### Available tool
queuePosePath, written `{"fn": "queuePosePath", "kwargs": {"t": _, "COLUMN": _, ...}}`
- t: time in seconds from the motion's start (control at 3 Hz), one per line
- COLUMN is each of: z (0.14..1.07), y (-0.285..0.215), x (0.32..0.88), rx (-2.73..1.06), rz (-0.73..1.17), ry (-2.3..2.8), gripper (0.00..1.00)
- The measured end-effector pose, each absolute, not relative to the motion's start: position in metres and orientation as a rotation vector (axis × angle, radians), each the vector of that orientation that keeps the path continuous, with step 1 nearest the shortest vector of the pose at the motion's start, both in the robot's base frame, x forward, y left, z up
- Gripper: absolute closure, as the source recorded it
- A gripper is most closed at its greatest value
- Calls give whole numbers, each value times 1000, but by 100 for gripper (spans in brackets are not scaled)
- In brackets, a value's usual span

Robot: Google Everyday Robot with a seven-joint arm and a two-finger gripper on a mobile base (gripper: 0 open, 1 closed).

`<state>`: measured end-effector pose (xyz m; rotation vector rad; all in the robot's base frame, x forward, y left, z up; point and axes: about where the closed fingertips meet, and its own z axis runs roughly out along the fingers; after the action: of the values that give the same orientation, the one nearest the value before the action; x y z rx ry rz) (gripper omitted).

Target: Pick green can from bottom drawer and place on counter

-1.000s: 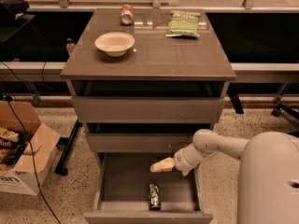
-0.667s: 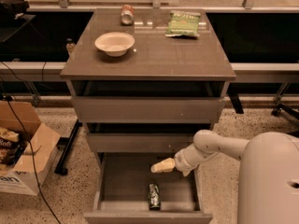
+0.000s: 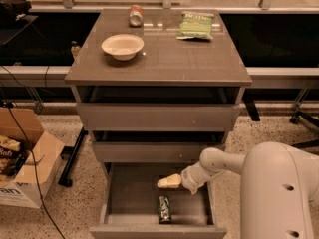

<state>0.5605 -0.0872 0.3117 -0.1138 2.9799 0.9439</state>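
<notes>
Looming at lower right: one pale robot body [image 3: 279, 193], reaching left with a single arm [image 3: 219, 162]. Standing at centre: one cabinet [image 3: 159, 118] of three drawers, carrying the counter [image 3: 159, 66] on top. Hanging pulled out at the foot: the bottom drawer [image 3: 115, 198], the deepest of the three. Resting on the floor [image 3: 75, 203] at left: one cardboard box [image 3: 30, 158]. Sitting on the counter: one white bowl [image 3: 122, 46], one green snack bag [image 3: 196, 25] and one orange can [image 3: 135, 15], the last lying on its side. Hovering over the open drawer, above the can and apart from it: one gripper [image 3: 169, 182], grip state impossible to tell. Lying flat on the drawer floor near the front: one green can [image 3: 165, 209].
</notes>
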Motion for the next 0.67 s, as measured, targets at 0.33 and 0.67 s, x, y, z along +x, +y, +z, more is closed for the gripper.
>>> {"fn": "queuePosePath", "kwargs": {"t": 0.33, "z": 282, "y": -88, "x": 562, "rx": -27, "rz": 970, "ry": 2980, "gripper": 0}}
{"fn": "queuePosePath", "kwargs": {"t": 0.67, "z": 240, "y": -84, "x": 560, "rx": 79, "rz": 995, "ry": 3012, "gripper": 0}}
